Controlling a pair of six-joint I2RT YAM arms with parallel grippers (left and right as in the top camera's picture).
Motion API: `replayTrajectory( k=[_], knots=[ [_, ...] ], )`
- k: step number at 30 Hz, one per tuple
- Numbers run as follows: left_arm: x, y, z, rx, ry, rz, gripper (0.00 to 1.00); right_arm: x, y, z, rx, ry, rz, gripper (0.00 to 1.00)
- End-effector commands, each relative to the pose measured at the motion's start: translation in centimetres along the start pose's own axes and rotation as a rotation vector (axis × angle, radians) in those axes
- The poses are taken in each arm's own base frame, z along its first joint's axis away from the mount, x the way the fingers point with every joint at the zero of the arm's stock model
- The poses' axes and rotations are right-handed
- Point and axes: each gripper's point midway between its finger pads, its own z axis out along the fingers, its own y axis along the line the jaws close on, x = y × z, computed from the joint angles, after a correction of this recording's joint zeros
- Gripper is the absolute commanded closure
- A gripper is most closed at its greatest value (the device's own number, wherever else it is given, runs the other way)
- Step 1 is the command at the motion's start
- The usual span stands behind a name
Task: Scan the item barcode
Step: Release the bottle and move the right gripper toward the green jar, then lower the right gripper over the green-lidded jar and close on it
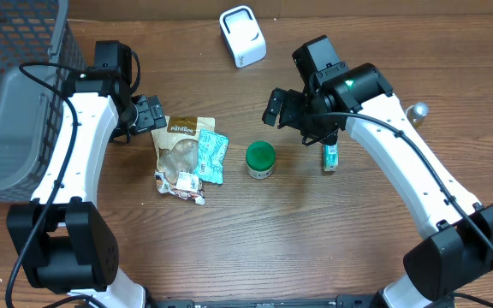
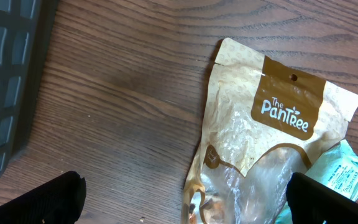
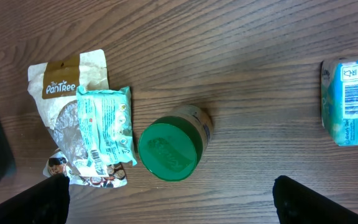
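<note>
Pouch (image 1: 180, 144), crinkly, beside gaping left claw (image 1: 151, 114); round green-lidded jar (image 1: 260, 159) near gaping right claw (image 1: 278, 108).

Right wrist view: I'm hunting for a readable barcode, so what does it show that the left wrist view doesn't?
Only the right wrist view shows the green-lidded round jar and the light-blue wrapped packet, its barcode facing up. Both wrist views show the dark grid basket wall. Both show the cream-and-brown plastic Pantree pouch, the mint-green packet overlapping it, and the wooden table.
</note>
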Motion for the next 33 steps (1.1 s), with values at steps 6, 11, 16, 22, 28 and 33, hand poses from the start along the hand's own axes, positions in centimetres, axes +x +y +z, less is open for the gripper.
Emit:
replayTrajectory(
  k=[6,11,16,22,28,33],
  knots=[
    [-0.6,0.0,-1.0,0.006,-0.034,-0.003,0.00,0.4,0.2,1.7,0.024,0.015,-0.019,0.00],
    [-0.6,0.0,-1.0,0.006,-0.034,-0.003,0.00,1.0,0.5,2.3,0.064,-0.008,-0.057,0.00],
    [-0.6,0.0,-1.0,0.007,-0.034,-0.003,0.00,1.7,1.9,2.6,0.073,-0.038,-0.110,0.00],
    [-0.6,0.0,-1.0,0.007,-0.034,-0.003,0.00,2.3,3.6,3.1,0.109,-0.114,-0.188,0.00],
    [-0.6,0.0,-1.0,0.006,-0.034,-0.003,0.00,3.0,4.3,4.0,0.144,-0.137,-0.230,0.00],
    [-0.6,0.0,-1.0,0.007,-0.034,-0.003,0.00,3.2,3.9,5.8,0.176,-0.111,-0.231,0.00]
  ],
)
